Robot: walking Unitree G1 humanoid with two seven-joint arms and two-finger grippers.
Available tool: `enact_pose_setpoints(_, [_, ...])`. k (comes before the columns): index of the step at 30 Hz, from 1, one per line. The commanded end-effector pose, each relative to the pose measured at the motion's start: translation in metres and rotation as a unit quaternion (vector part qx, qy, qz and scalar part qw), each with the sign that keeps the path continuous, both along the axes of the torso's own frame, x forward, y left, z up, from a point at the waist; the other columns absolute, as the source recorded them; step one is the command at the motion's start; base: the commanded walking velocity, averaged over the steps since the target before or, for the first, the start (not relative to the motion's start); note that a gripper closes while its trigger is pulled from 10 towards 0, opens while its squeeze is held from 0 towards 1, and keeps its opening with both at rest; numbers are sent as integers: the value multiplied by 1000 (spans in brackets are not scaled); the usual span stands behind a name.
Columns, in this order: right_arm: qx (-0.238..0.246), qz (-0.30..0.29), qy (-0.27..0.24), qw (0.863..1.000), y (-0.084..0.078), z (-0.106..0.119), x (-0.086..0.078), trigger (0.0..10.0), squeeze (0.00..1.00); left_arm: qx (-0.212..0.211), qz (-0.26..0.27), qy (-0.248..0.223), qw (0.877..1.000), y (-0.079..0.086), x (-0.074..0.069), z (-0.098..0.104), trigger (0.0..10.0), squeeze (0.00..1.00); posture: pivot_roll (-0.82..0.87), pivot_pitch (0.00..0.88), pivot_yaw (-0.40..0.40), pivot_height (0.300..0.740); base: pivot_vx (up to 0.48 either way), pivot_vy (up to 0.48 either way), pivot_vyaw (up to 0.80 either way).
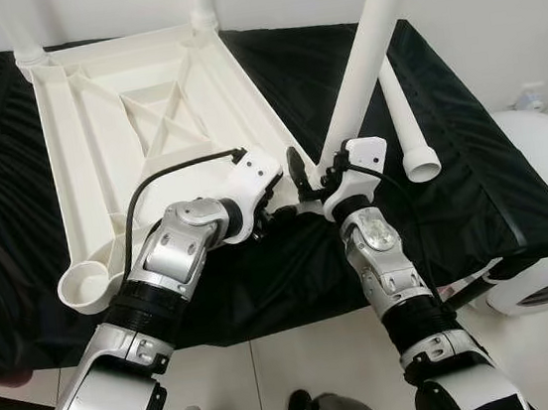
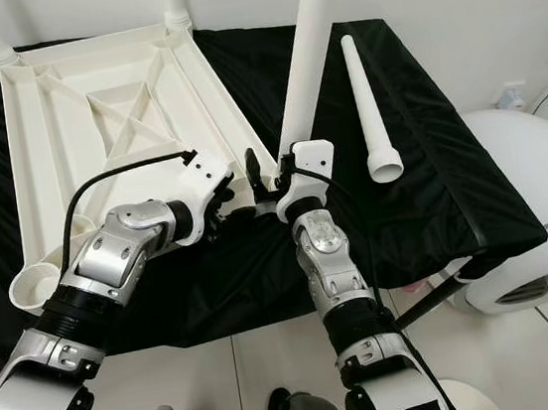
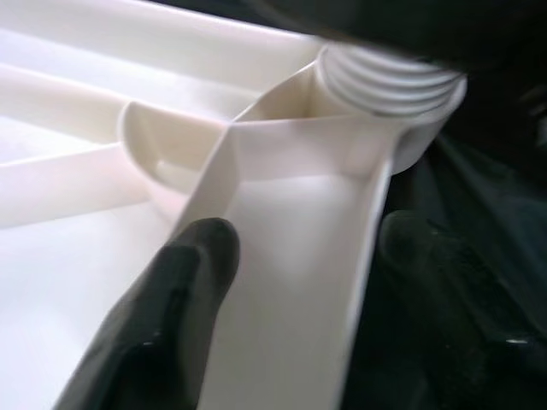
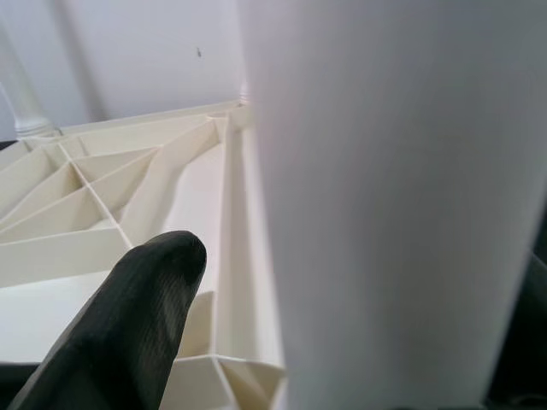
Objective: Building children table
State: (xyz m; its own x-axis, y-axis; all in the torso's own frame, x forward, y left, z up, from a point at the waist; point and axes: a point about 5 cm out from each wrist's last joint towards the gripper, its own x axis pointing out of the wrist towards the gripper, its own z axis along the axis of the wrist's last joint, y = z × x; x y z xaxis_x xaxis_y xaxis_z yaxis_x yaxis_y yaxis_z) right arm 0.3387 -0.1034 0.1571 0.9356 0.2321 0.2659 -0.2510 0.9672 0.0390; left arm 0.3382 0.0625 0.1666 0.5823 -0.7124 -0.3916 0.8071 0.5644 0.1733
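White plastic table (image 1: 144, 121) lies upside down on a black cloth (image 1: 471, 181), ribbed underside up. Two legs are already standing in the far corner sockets (image 1: 203, 19); the near-left socket (image 1: 89, 285) is empty. A spare leg (image 1: 406, 124) lies loose on the cloth, right of the table.

Both silver arms reach forward, elbows bent, wrists angled inward to meet at the near-right corner. Right gripper (image 1: 319, 181) is open around the base of a third leg (image 1: 366, 54), upright but tilted to the right, its lower end at the corner socket. Right wrist view has that leg close against the camera, one black finger (image 4: 128, 325) beside it.

Left gripper (image 1: 288, 198) sits at the same corner, just beside the right one, one finger (image 3: 162, 316) lying on the table's rim rib; cannot tell how wide its fingers stand. Left wrist view has the leg's threaded end (image 3: 389, 81) sitting at the socket.
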Motion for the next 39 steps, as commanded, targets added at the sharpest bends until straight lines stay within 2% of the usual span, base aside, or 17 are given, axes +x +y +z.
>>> enact_pose_setpoints(1, [6, 6, 0, 1000, -4, -1, -2, 10000, 0, 0, -1, -3, 1000, 0, 0, 2, 10000, 0, 46, 61, -87, 740, 0, 0, 0])
enact_pose_setpoints(4, [7, 25, -7, 1000, -13, 4, -3, 10000, 0, -3, -1, -7, 1000, 2, 0, 5, 10000, 0, 44, 56, -84, 740, 0, 0, 0])
enact_pose_setpoints(9, [1, 26, -12, 1000, -20, 7, -3, 10000, 0, -7, -10, -11, 1000, -1, -2, 8, 10000, 0, 44, 51, -82, 740, 0, 0, 0])
enact_pose_setpoints(21, [-24, 40, -6, 999, -36, 3, -10, 10000, 0, -14, -28, -4, 999, -15, -7, 6, 10000, 0, 32, 39, -74, 740, 0, 0, 0])
enact_pose_setpoints(32, [-26, 44, -3, 999, -39, 4, -10, 10000, 0, -4, -47, 6, 999, -26, -12, -2, 10000, 0, 30, 43, -73, 740, 0, 0, 0])
enact_pose_setpoints(39, [-27, 44, -4, 999, -40, 5, -12, 10000, 0, 20, -42, 23, 999, -28, -13, -18, 10000, 0, 26, 47, -69, 740, 0, 0, 0])
